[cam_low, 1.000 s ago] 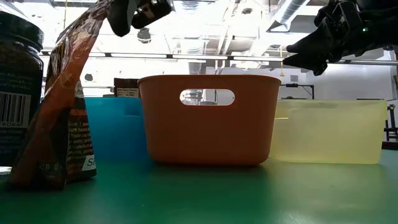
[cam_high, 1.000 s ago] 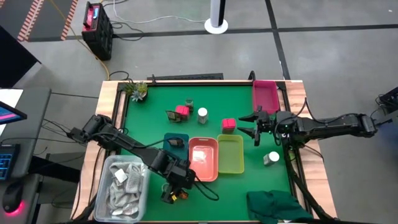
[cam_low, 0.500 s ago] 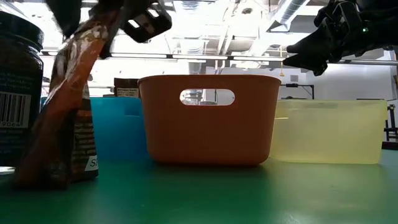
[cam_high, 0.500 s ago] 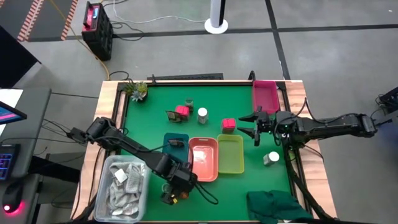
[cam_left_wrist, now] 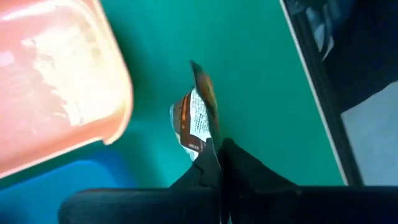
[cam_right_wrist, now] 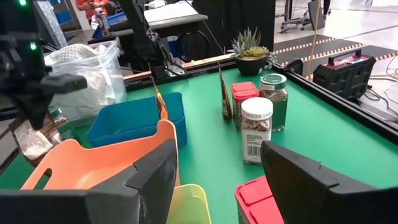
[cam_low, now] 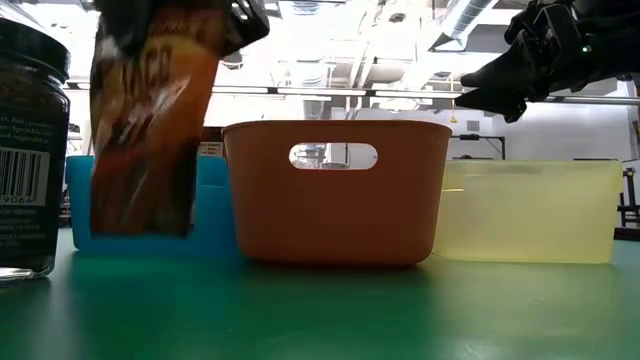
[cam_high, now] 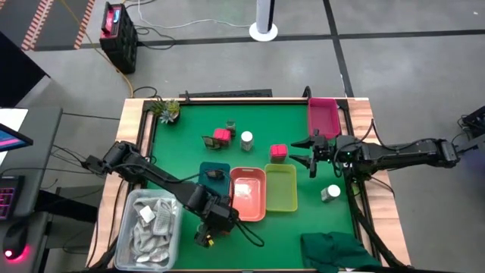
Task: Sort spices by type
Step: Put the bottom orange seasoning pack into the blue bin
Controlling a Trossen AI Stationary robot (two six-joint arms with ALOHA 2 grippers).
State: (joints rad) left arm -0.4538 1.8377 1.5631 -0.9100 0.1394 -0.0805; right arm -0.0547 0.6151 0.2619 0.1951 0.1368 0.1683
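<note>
My left gripper is near the table's front edge, in front of the blue tray, shut on a brown-orange packet. A dark jar stands on its base beside the packet. Another packet lies in the blue tray. The orange tray and the yellow-green tray sit next to it. Farther back stand a pink cube, a green-lidded jar, a white-lidded jar and a packet. My right gripper is open beside a second pink cube. My left gripper pinches the packet's upper edge between its two shut fingers, coming from above and pointing down. The packet hangs below the fingers, roughly upright, with its lower end clear of the green table.
A clear bin of grey-white cloths stands at the near left. A white-lidded jar lies right of the yellow-green tray. A dark green cloth lies at the near right, a magenta tray at the far right, a small plant at the far left.
My left gripper has shut on the packet's upper edge. The packet, which leaned with its lower end on the table, now hangs clear of it and has turned its printed face toward the near edge.
</note>
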